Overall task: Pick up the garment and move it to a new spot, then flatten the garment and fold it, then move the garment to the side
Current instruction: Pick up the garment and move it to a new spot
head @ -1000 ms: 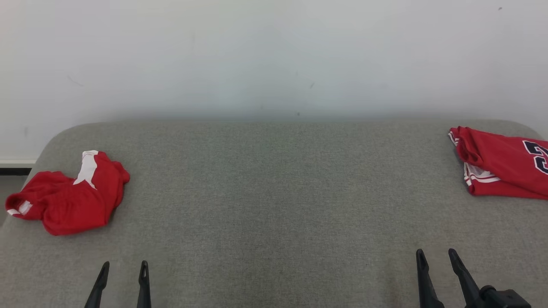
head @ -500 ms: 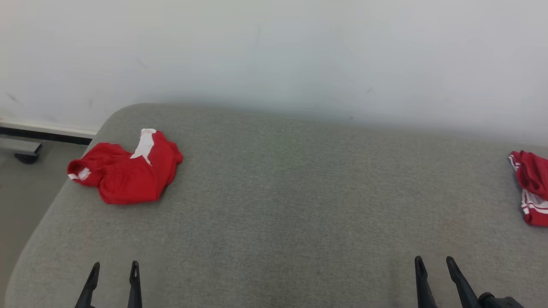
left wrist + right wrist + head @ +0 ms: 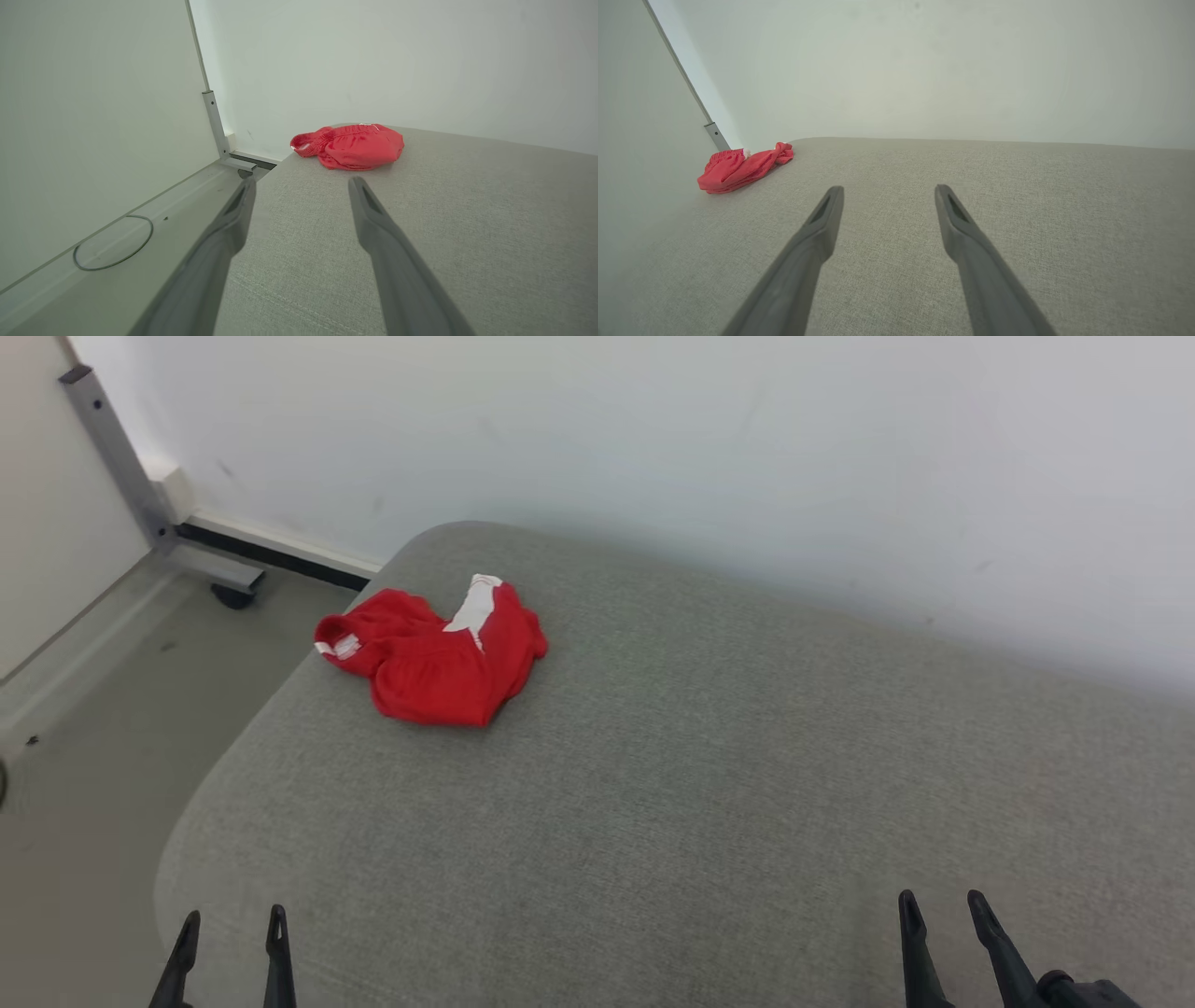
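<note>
The red garment [image 3: 434, 658] is bunched up at the far left corner of the grey padded surface [image 3: 700, 784], close to its edge and the wall. Both sets of jaws are spread wide, with nothing held. The left gripper [image 3: 233, 917] is clearly the nearer one: the heap is seen ahead of it and a touch to the right, though well apart. The right gripper [image 3: 940, 898] is way over on the other side. The heap is stretched roughly sideways across the left wrist view, but no real long axis can be picked out, tbh. The underside and most hems are hidden, but the garment looks like a pair of shorts.
</note>
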`<state>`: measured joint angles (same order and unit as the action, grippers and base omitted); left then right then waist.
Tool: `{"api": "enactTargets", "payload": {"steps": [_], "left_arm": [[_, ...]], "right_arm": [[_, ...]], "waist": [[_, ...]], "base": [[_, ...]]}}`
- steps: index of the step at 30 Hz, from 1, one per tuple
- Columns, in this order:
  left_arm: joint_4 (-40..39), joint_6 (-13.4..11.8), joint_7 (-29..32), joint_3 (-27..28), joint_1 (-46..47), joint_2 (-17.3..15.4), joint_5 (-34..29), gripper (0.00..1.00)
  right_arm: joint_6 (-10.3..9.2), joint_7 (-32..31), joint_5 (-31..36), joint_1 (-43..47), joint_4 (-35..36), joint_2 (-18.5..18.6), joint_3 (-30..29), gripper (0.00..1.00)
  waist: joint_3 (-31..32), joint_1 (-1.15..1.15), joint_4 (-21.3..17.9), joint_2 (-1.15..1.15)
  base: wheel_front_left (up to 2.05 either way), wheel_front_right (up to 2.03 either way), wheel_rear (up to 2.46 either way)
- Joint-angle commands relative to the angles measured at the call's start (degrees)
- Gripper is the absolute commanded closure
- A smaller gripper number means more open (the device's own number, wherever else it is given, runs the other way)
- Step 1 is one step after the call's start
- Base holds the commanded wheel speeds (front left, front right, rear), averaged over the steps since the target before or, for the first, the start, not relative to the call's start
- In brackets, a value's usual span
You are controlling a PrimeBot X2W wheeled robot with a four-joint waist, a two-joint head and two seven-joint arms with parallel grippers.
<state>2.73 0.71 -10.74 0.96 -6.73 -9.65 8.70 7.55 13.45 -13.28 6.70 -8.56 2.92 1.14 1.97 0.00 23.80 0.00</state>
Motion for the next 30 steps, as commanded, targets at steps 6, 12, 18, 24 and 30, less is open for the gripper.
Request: {"api": "enactTargets", "payload": {"steps": [6, 12, 18, 24, 30], "left_arm": [[0.17, -1.13, -0.44, 0.99, -0.09, -0.25, 0.87, 0.0], [0.0, -1.69, -1.05, 1.42, -0.21, -0.01, 1.37, 0.0], [1.08, -1.8, -1.15, 1.25, 2.82, 0.21, 2.19, 0.0], [3.16, -0.74, -0.9, 1.75, 9.72, -0.79, 3.75, 0.0], [5.01, -0.53, -0.75, 3.52, 21.43, -3.04, 5.53, 0.0]], "right_arm": [[-0.15, -0.32, 0.61, -1.5, 0.05, -0.03, 0.68, 0.0], [-0.15, -0.78, 1.17, -2.4, -0.04, -0.02, 0.93, 0.0], [-0.15, -1.17, 1.83, -2.68, 0.37, -0.01, 0.23, 0.0], [-0.15, -2.3, 3.37, -3.95, 2.32, 0.0, -0.83, 0.0], [-0.15, -3.6, 4.27, -7.45, 5.68, 1.45, -1.43, 0.0]], "waist": [[-1.32, 0.0, 5.46, 0.0], [-2.05, 0.0, 5.69, 0.0], [-2.98, 0.0, 5.61, 0.0], [-6.13, 0.0, 2.06, 0.0], [-13.2, 0.0, -6.09, 0.0]], "base": [[0.0, 0.0, 0.0], [0.0, 0.0, 0.0], [0.0, 0.0, 0.0], [0.0, 0.0, 0.0], [0.0, 0.0, 0.0]]}}
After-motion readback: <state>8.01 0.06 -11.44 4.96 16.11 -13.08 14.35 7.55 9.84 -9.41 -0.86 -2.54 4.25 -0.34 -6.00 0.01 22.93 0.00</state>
